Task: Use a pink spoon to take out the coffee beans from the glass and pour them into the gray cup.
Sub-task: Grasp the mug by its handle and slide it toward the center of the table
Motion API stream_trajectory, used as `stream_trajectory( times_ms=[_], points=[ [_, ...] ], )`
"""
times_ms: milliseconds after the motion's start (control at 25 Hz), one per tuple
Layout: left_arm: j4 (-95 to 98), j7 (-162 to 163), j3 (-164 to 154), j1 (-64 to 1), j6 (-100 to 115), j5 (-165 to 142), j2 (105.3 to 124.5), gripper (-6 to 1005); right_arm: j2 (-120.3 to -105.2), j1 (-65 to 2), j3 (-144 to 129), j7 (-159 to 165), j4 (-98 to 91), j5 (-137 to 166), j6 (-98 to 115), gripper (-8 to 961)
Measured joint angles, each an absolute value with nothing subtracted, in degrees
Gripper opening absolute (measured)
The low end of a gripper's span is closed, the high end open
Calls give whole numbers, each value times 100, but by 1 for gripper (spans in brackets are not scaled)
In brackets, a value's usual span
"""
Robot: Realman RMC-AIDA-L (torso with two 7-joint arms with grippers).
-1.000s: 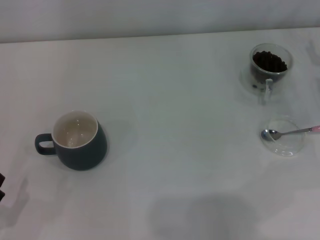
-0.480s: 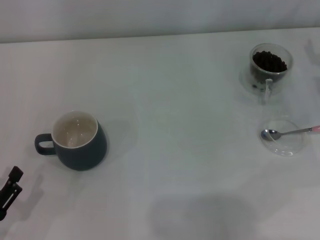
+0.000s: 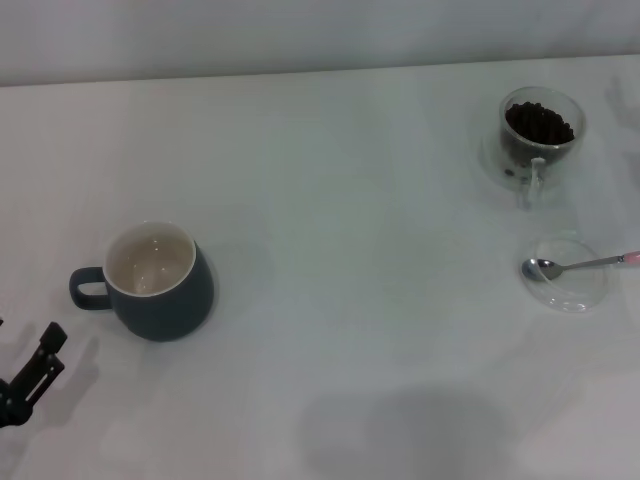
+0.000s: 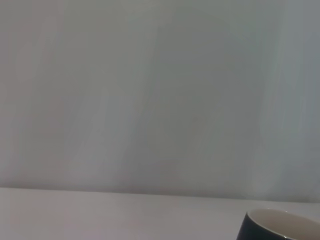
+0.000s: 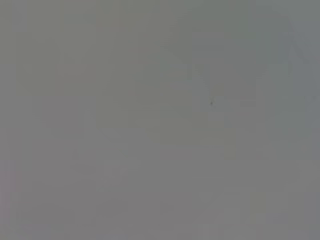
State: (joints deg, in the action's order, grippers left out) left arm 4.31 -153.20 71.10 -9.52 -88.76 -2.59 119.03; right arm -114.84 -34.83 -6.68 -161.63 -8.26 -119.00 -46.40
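The gray cup [image 3: 158,282] stands at the left of the white table, empty, with its handle pointing left. Its rim also shows in the left wrist view [image 4: 280,225]. The glass [image 3: 540,135] stands at the far right, filled with coffee beans [image 3: 540,124]. The pink spoon [image 3: 585,264] lies across a flat clear glass dish [image 3: 567,273], bowl to the left and pink handle running off the right edge. My left gripper [image 3: 30,378] shows at the bottom left corner, below and left of the gray cup. My right gripper is out of view.
The white table [image 3: 350,250] ends at a pale wall along the back. The right wrist view shows only a plain grey surface.
My left gripper has come further into view at the bottom left, moving right and toward the gray cup. The cup, glass and spoon have not moved.
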Motion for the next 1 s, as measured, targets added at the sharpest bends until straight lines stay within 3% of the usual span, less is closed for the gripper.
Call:
stream_trajectory(
  times_ms=[1000],
  points=[
    [385, -15271, 7110, -1527, -8002, -229, 11881, 828, -11510, -3436, -700, -16005, -762, -11900, -4674, 864]
  ],
)
